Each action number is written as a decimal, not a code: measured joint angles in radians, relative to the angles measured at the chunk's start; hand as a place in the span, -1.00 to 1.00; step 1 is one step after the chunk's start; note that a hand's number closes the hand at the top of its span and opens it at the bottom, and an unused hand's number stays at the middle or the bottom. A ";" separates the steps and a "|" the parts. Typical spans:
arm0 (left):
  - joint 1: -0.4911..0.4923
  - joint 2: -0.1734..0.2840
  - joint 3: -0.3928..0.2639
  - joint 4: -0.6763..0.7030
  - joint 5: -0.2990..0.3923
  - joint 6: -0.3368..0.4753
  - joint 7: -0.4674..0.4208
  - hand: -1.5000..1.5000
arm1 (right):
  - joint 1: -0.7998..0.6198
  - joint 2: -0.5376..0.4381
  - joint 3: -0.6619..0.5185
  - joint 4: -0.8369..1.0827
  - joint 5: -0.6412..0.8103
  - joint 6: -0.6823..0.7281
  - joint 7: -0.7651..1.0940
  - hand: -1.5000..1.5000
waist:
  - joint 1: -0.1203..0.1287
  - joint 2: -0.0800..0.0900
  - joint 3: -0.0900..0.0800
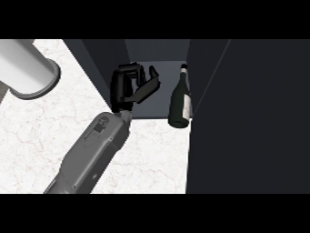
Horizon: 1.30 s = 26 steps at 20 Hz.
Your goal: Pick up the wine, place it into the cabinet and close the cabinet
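Wine point(180, 101) lies on its side in the cabinet point(258, 113), upper middle of the frame, neck pointing into the back and base at the front edge of the cabinet floor. Your left robot hand point(132, 86) sits just beside it on the left, fingers relaxed and apart, holding nothing. I judge the bottle has been let go, which would explain the hand being close yet not touching it. The base looks to be right at the lip, so you may find it in the way when you close up. The tall dark panel filling the right of the frame seems to be the open door or the cabinet's side; I cannot tell which. The white marbled tabletop point(30, 136) fills the left, with a pale cylinder point(19, 66) at upper left. Your right hand does not show.
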 measured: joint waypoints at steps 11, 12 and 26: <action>-0.172 0.009 0.094 0.258 0.014 -0.028 -0.093 1.00 | -0.011 0.010 0.004 0.005 -0.009 -0.008 0.006 -1.00 | -0.008 0.003 0.000; -0.194 0.007 0.095 0.275 0.013 -0.015 -0.100 1.00 | -0.004 0.011 0.004 0.006 -0.009 -0.001 -0.003 -1.00 | -0.009 0.003 0.000; -0.350 -0.002 0.219 0.545 0.059 -0.026 -0.259 1.00 | 0.029 0.028 0.038 0.012 -0.011 0.021 -0.045 -1.00 | -0.027 0.008 0.000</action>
